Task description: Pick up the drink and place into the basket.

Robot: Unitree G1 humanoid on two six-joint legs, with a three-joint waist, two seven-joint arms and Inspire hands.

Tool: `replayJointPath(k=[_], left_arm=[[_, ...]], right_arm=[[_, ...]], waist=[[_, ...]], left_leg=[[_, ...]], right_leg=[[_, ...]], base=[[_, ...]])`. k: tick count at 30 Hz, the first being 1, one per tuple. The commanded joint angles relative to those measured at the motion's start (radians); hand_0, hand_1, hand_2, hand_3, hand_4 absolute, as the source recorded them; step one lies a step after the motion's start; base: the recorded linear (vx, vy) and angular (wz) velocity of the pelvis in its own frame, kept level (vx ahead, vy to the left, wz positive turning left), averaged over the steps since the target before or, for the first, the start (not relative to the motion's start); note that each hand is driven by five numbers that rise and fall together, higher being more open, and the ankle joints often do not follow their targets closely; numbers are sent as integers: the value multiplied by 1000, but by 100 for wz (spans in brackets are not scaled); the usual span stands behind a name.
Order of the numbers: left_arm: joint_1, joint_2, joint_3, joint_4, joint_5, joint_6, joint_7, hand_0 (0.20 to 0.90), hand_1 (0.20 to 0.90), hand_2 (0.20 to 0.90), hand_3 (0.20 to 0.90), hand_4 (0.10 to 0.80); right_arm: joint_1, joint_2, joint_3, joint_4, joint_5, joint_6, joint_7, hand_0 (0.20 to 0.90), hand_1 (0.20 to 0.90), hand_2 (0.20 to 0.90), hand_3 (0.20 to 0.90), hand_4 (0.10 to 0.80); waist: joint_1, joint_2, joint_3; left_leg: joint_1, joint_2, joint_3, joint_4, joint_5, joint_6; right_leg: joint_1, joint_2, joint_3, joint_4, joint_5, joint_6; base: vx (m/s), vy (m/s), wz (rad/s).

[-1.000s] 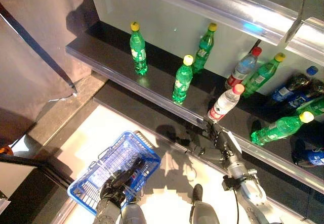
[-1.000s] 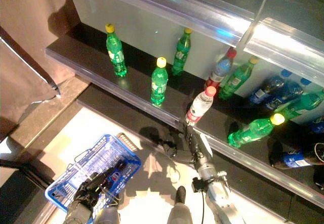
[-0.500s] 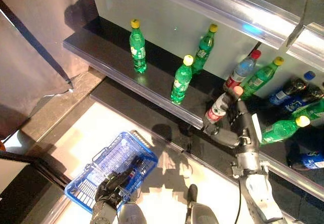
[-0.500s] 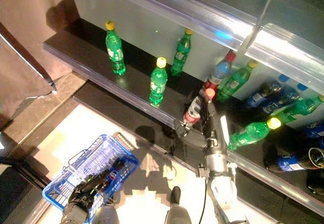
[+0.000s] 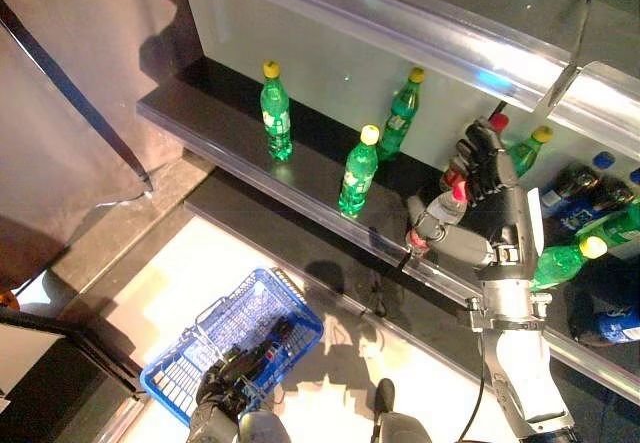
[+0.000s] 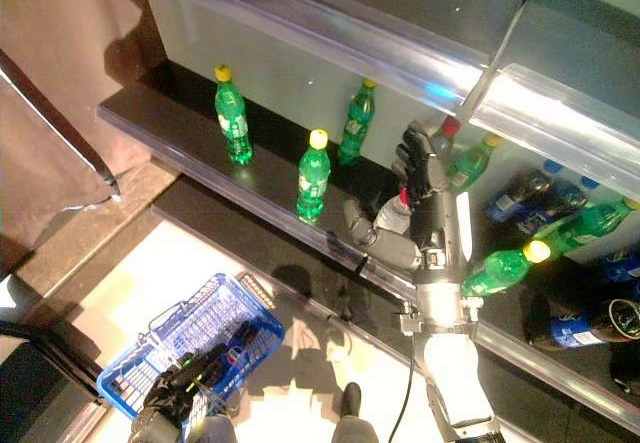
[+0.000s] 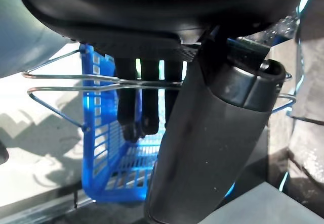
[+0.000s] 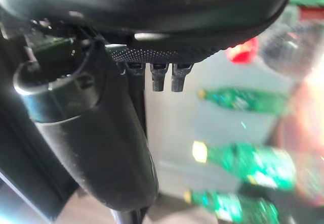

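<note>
A clear drink bottle with a red cap (image 6: pixel 394 217) stands near the front of the dark shelf (image 5: pixel 220 138). My right hand (image 5: pixel 492 231) is raised over it with straight, spread fingers (image 5: pixel 478 155). The bottle shows between the thumb and the fingers, mostly hidden by the hand. I cannot tell whether they touch. Low on the left hangs the blue basket (image 5: pixel 200 328), with my left hand (image 5: pixel 226 405) curled round its wire handles (image 7: pixel 76 82). A dark bottle (image 5: pixel 272 345) lies inside the basket.
Green bottles with yellow caps stand on the shelf (image 5: pixel 275 113) (image 5: pixel 358 173) (image 5: pixel 401 118). Another clear red-capped bottle (image 5: pixel 495 123) stands behind my right hand. More green and dark bottles (image 5: pixel 562 259) (image 5: pixel 572 179) lie to the right. A dark curtain (image 5: pixel 60 113) hangs at the left.
My right hand has risen from below the shelf's front edge up over the clear red-capped bottle, which it now mostly covers. The left hand still holds the basket.
</note>
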Motion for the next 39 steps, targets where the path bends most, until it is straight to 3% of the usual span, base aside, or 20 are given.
replayJointPath(k=[1, 5, 12, 27, 39], left_arm=[[1, 47, 5, -132, 34, -119, -86, 300, 300, 300, 200, 100], [-5, 46, 2, -126, 28, -119, -78, 300, 300, 300, 200, 100], [-5, 45, 1, -143, 26, -115, -77, 300, 300, 300, 200, 100], [-141, 63, -54, -168, 1, -191, -41, 300, 300, 300, 200, 100], [-188, 75, -64, -172, -2, -193, -42, 300, 300, 300, 200, 100]], right_arm=[[-40, -29, -104, -83, -65, -110, -185, 900, 900, 900, 900, 800], [-52, -4, -123, -47, -104, -122, -302, 900, 900, 900, 900, 800], [-57, -4, -116, -5, -84, -46, -274, 900, 900, 900, 900, 800], [-244, -46, -51, 93, -78, -65, -270, 900, 900, 900, 900, 800], [-337, -27, -30, 156, -78, -35, -273, 900, 900, 900, 900, 800]], waist=[[4, 15, -129], [0, 27, -113], [0, 43, -76], [5, 79, 128], [27, 85, 207]], left_leg=[[-47, 36, 57, 44, 66, 66], [-59, 36, 56, 56, 64, 65], [-103, 36, 42, 97, 64, 59], [-269, 11, -22, 185, 83, 46], [-344, 1, -51, 218, 98, 43]], right_leg=[[7, -70, 4, 80, -35, -3], [-5, -71, 12, 89, -36, -4], [-33, -76, 23, 107, -32, -5], [-130, -84, 51, 146, -20, -12], [-142, -81, 43, 140, -12, -20]], base=[[32, 13, -2], [0, 0, 0], [16, 0, 0], [-89, -4, 2], [-27, -24, 2]])
